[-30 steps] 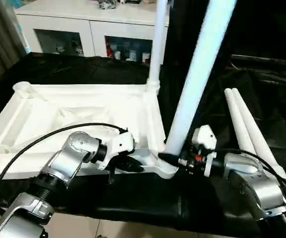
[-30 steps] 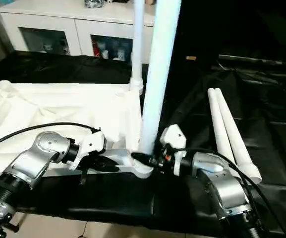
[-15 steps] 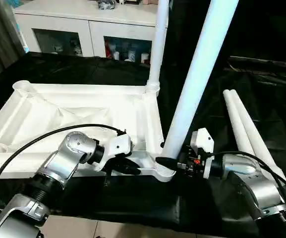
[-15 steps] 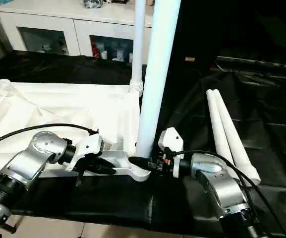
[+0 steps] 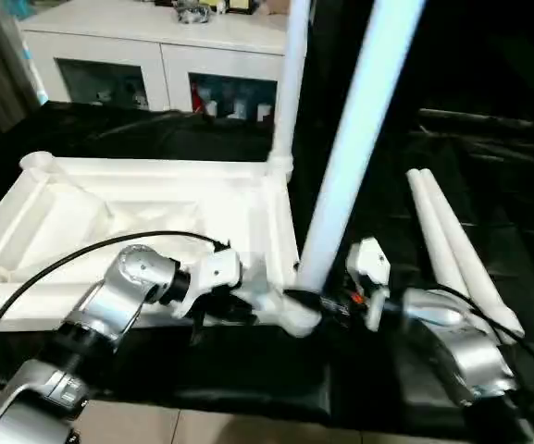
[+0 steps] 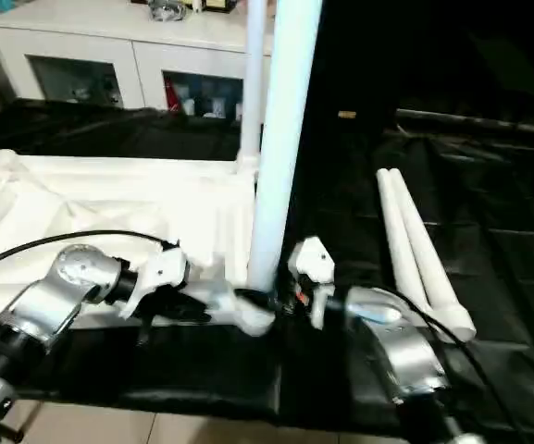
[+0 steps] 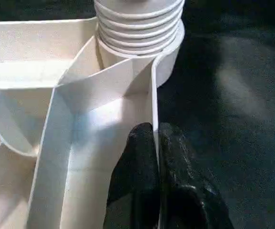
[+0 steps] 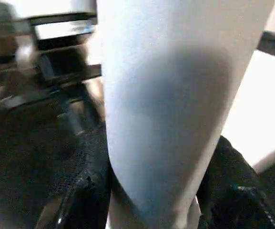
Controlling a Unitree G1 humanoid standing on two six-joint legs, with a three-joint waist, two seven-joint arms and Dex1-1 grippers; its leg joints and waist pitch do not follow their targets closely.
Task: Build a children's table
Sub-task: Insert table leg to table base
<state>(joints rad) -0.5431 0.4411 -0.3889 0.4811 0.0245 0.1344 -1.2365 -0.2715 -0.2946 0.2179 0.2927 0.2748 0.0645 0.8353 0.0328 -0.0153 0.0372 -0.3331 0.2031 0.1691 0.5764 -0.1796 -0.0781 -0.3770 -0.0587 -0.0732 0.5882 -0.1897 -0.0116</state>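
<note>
The children's table top [image 5: 146, 208] lies upside down on black cloth, ribbed underside up. One white leg [image 5: 290, 83] stands in the far right corner socket. A second leg [image 5: 354, 157] leans over the near right corner socket [image 5: 296, 314], its ribbed base [image 7: 139, 24] sitting in it. My right gripper [image 5: 308, 301] is shut on this leg low down, with black fingers [image 8: 87, 191] on both sides of the tube [image 8: 166, 95]. My left gripper [image 5: 239, 310] is shut on the top's thin rim wall [image 7: 152, 95] beside that corner, its fingertips [image 7: 137, 157] pinching the wall.
Two loose white legs [image 5: 452, 250] lie side by side on the black cloth to the right. A white glass-door cabinet [image 5: 155, 65] stands behind the work. The cloth's front edge [image 5: 248, 398] runs close under my forearms, with floor below.
The view has shifted a little. Both grippers keep their grips, and the held leg stays leaning at the near right corner.
</note>
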